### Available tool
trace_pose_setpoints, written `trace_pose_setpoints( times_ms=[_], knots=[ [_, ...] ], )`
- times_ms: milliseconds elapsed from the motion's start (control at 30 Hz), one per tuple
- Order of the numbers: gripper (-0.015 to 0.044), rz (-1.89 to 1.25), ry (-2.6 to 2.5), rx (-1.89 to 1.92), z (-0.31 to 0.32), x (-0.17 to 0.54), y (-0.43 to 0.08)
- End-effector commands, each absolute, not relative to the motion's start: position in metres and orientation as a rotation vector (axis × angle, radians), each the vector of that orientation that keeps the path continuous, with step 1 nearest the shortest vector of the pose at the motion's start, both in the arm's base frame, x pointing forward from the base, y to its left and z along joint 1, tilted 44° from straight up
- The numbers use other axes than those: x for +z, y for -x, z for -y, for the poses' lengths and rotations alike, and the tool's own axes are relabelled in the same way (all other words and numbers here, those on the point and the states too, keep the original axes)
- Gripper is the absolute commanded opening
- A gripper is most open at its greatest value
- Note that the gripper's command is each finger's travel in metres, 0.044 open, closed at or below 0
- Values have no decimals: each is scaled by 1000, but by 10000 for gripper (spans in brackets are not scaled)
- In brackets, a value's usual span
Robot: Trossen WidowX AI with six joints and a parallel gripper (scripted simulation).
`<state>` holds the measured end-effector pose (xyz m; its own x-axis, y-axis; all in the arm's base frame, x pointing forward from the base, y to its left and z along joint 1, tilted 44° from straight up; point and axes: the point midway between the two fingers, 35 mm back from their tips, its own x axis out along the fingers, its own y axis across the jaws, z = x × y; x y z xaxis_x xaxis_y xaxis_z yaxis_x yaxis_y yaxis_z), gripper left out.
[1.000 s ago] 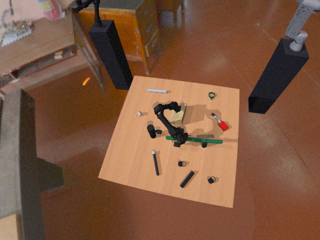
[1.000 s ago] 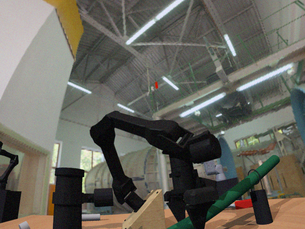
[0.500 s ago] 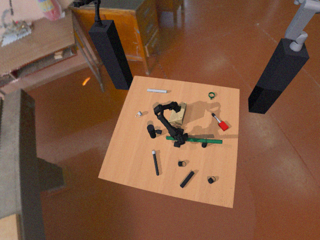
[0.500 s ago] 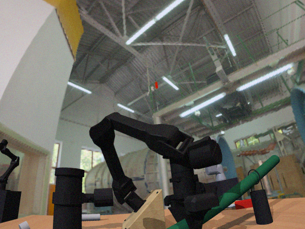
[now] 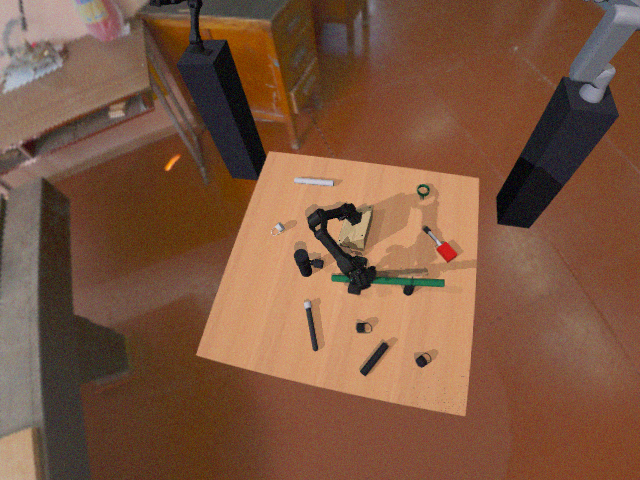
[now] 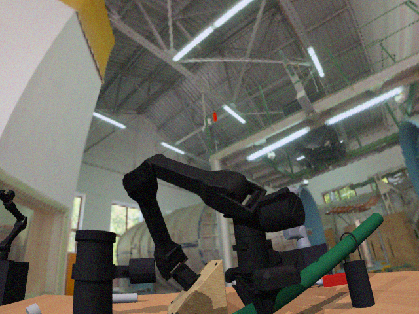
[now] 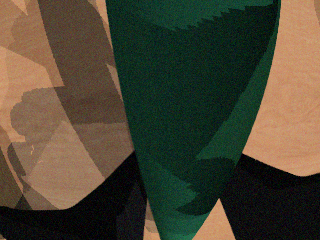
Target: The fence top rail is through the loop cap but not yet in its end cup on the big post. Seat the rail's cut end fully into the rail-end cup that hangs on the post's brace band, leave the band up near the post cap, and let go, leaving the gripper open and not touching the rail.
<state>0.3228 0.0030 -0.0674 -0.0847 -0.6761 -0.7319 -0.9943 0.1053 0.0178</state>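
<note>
The green rail (image 5: 426, 282) (image 6: 338, 250) (image 7: 190, 90) passes through the ring of the black loop cap (image 5: 408, 290) (image 6: 359, 284). Its left end lies a little right of and in front of the rail-end cup (image 5: 317, 264) (image 6: 141, 270) in the top view, outside it. The cup sticks out from the brace band on the big black post (image 5: 301, 262) (image 6: 93, 297); the band sits below the post cap (image 6: 95, 235). My gripper (image 5: 360, 281) (image 6: 262, 297) (image 7: 176, 149) straddles the rail near its left end, shut on it, one finger along each side. The rail hides the fingertips in the wrist view.
The arm's wooden wedge base (image 5: 356, 232) (image 6: 206, 294) stands behind. A red-handled brush (image 5: 446, 251), a green ring (image 5: 423, 191) and a white rod (image 5: 313, 181) lie farther back. A white-tipped black rod (image 5: 311, 328), a black bar (image 5: 374, 359) and two small looped caps lie in front.
</note>
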Motion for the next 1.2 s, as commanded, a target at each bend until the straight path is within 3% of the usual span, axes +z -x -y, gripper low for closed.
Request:
trace_pose_setpoints(
  times_ms=[0,200,1167],
  knots=[
    [136,-1819,1635,725,-3,-68,-324],
    [0,-1819,1635,725,-6,-64,-323],
    [0,-2031,1804,470,-47,8,-321]
  ],
)
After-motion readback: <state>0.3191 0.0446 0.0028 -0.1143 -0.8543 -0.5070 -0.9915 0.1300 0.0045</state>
